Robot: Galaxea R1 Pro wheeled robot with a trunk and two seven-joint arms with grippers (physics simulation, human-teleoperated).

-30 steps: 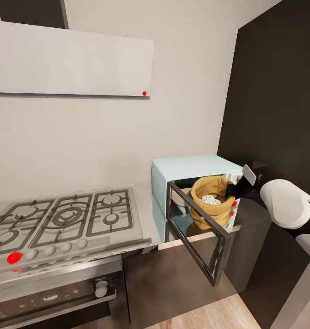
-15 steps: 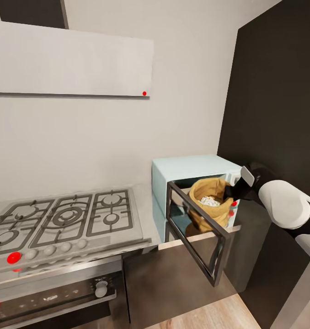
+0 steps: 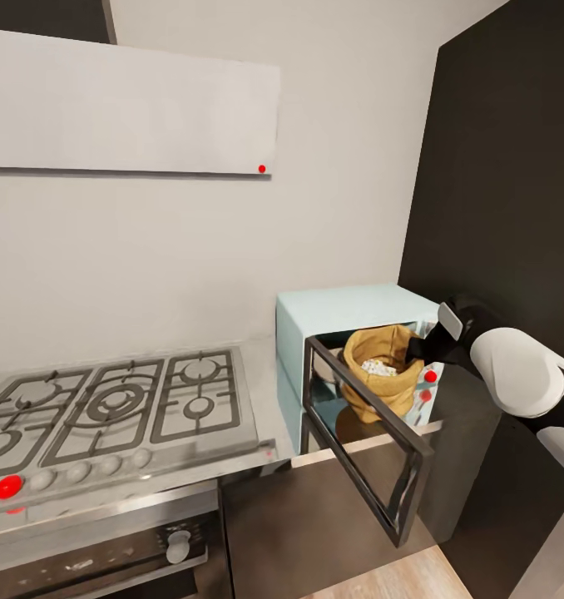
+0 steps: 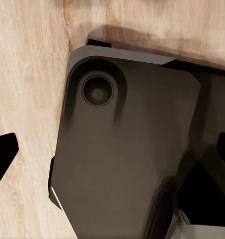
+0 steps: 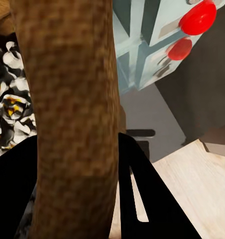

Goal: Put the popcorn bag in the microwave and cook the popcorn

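The pale blue microwave (image 3: 348, 309) stands on the countertop (image 3: 264, 374) with its dark glass door (image 3: 373, 466) swung open toward me. At the mouth of its cavity, just behind the door's upper edge, hangs the tan popcorn bag (image 3: 382, 378), and whitish popcorn (image 3: 373, 366) shows in its mouth. My right gripper (image 3: 417, 349) is shut on the bag's rolled rim (image 5: 67, 99), with black fingers (image 5: 137, 189) on either side and popcorn (image 5: 8, 109) beside it. My left gripper (image 4: 112, 149) is open and empty, low over my dark base.
A gas hob (image 3: 107, 408) with grey grates lies left of the microwave, above a black oven (image 3: 107, 557). A dark tall panel (image 3: 507, 208) closes the right side. The microwave's red knobs (image 5: 197, 17) are close to the right wrist. Wood floor (image 4: 28, 74) is below.
My right arm has carried the bag a little further left and inward at the microwave's opening. The whole head view has shifted slightly, so the camera moved.
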